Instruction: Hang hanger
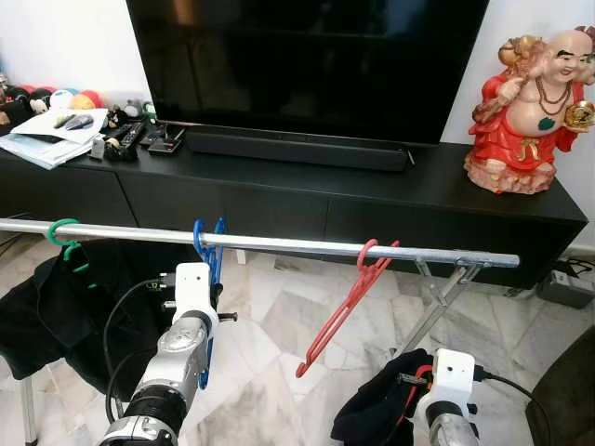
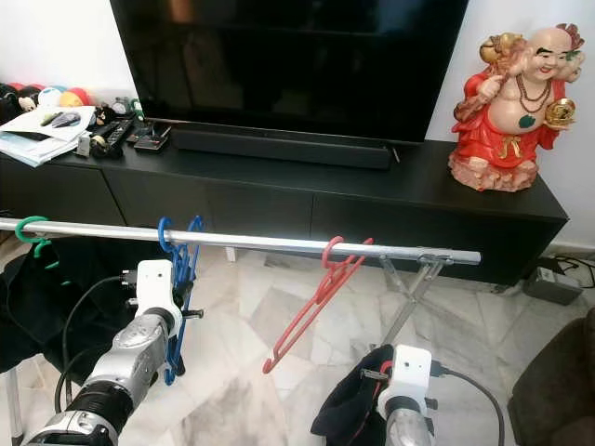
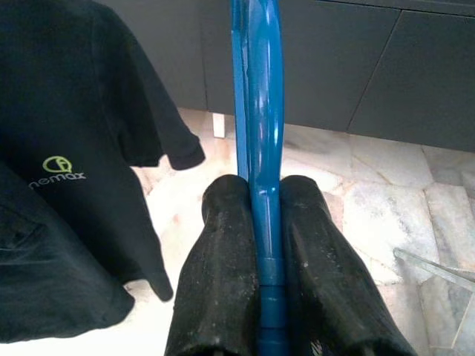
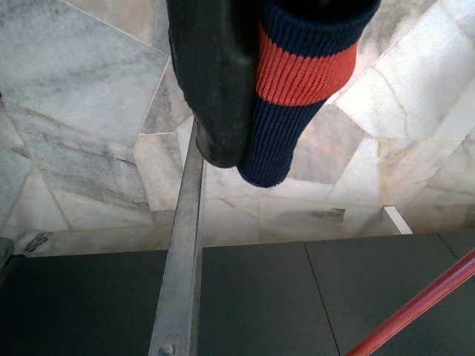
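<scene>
We see the room evenly and brightly lit in both eye views, with soft glare running along the silver rail [image 1: 279,243] and faint pale reflections in the dark television screen [image 1: 307,56] above it. Below the rail the marble floor [image 1: 270,372] is pale and shows only weak, diffuse shadows, and both eye views are sharp with no motion blur. In the left wrist view the floor washes out to near white under the black shirt [image 3: 67,170] and the 2 black fingers [image 3: 223,274] are slightly soft, while the right wrist view is a little dimmer and the striped cuff [image 4: 297,74] close to the lens is soft.
</scene>
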Robot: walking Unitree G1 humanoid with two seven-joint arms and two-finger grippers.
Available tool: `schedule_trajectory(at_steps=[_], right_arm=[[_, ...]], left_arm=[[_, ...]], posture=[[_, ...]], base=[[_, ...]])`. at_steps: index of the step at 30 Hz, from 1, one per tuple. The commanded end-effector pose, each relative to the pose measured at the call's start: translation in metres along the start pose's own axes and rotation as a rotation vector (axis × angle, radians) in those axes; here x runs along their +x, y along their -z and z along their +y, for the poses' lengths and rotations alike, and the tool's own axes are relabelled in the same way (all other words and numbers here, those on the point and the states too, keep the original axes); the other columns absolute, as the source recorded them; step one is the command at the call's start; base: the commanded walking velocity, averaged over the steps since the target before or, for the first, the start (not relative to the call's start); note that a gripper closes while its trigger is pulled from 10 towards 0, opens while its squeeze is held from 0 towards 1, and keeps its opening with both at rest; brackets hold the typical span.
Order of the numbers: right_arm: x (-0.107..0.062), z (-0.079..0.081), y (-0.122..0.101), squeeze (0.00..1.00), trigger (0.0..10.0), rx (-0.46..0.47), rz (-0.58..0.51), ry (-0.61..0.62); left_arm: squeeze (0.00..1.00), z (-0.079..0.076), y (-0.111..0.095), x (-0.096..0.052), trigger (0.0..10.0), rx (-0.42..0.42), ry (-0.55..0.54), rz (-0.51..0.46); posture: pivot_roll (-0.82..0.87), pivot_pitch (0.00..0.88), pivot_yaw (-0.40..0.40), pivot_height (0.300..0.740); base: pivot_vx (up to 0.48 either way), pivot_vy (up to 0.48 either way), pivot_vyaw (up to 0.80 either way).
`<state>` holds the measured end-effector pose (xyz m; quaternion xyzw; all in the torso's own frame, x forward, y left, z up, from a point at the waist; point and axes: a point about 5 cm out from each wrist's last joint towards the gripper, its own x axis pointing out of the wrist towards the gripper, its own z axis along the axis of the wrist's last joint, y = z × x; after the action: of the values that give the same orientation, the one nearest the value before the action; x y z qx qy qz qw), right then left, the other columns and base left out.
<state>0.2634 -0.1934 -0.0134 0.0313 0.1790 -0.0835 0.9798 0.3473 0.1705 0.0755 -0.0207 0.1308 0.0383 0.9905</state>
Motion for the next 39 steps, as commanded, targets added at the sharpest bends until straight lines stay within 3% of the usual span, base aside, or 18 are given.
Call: schedule_trajectory(at_steps=[1,6,10,12,13,14,15,16,17,18,19,20,24,31,39], right_arm=[[0.002,0.002,-0.004,0.00,10.0,-0.003,-0.012,-0.007],[0.002,0.002,-0.004,0.00,10.0,-0.004,-0.012,-0.005],[0.001,0.001,-0.003,0.00,10.0,-0.004,-0.013,-0.003],[0.001,0.001,-0.003,0.00,10.0,-0.004,-0.013,-0.003],[0.001,0.001,-0.003,0.00,10.0,-0.004,-0.013,-0.003],[0.001,0.001,-0.003,0.00,10.0,-0.006,-0.013,-0.003],[0.001,0.001,-0.003,0.00,10.0,-0.007,-0.013,-0.003],[0.001,0.000,-0.003,0.00,10.0,-0.007,-0.014,-0.003],[0.001,0.000,-0.004,0.00,10.0,-0.007,-0.015,-0.002],[0.001,0.000,-0.003,0.00,10.0,-0.007,-0.015,-0.002],[0.001,0.000,-0.003,0.00,10.0,-0.008,-0.015,-0.002],[0.001,0.000,-0.003,0.00,10.0,-0.008,-0.016,-0.002],[0.001,-0.001,-0.003,0.00,10.0,-0.009,-0.014,-0.002],[0.000,-0.003,-0.001,0.00,10.0,-0.016,-0.006,-0.004],[0.000,-0.004,0.000,0.00,10.0,-0.021,-0.001,0.008]], left_arm=[[0.00,0.003,-0.004,-0.001,0.0,0.048,0.019,-0.038],[0.00,0.003,0.002,-0.014,0.0,0.206,0.148,-0.113],[0.00,0.012,0.013,-0.027,0.0,0.217,0.169,-0.130],[0.00,0.015,0.016,-0.036,1.3,0.225,0.192,-0.149],[0.00,0.016,0.017,-0.038,1.3,0.220,0.197,-0.159],[0.00,0.017,0.016,-0.043,2.4,0.201,0.199,-0.180],[0.00,0.018,0.015,-0.045,2.4,0.189,0.199,-0.191],[0.00,0.018,0.015,-0.048,4.0,0.175,0.199,-0.200],[0.00,0.019,0.015,-0.051,4.8,0.171,0.205,-0.209],[0.00,0.019,0.017,-0.059,9.0,0.173,0.221,-0.221],[0.00,0.019,0.018,-0.061,9.0,0.175,0.225,-0.223],[0.00,0.020,0.022,-0.066,10.0,0.172,0.233,-0.214],[0.00,0.027,0.039,-0.081,10.0,0.198,0.231,-0.168],[0.00,0.030,0.046,-0.095,10.0,0.168,0.195,-0.132],[0.00,0.027,0.046,-0.093,10.0,0.147,0.185,-0.118]], posture=[[0.09,0.024,0.005,0.740],[0.09,0.024,0.006,0.740],[0.09,0.027,0.007,0.740],[0.09,0.028,0.006,0.740],[0.09,0.028,0.006,0.740],[0.10,0.029,0.006,0.740],[0.10,0.029,0.006,0.740],[0.09,0.029,0.007,0.740],[0.09,0.029,0.007,0.740],[0.10,0.027,0.007,0.740],[0.10,0.027,0.007,0.740],[0.10,0.027,0.007,0.740],[0.10,0.026,0.008,0.740],[0.10,0.019,0.005,0.740],[0.09,0.010,0.010,0.740]], base=[[0.000,0.000,0.00],[0.000,0.000,0.00],[0.000,0.000,0.00],[0.000,0.000,0.00],[0.000,0.000,0.00],[0.000,0.000,0.00],[0.000,0.000,0.00],[0.000,0.000,0.00],[0.000,0.000,0.00],[0.000,0.000,0.00],[0.000,0.000,0.00],[0.000,0.000,0.00],[0.000,0.000,0.00],[0.000,0.000,0.00],[0.000,0.153,0.00]])
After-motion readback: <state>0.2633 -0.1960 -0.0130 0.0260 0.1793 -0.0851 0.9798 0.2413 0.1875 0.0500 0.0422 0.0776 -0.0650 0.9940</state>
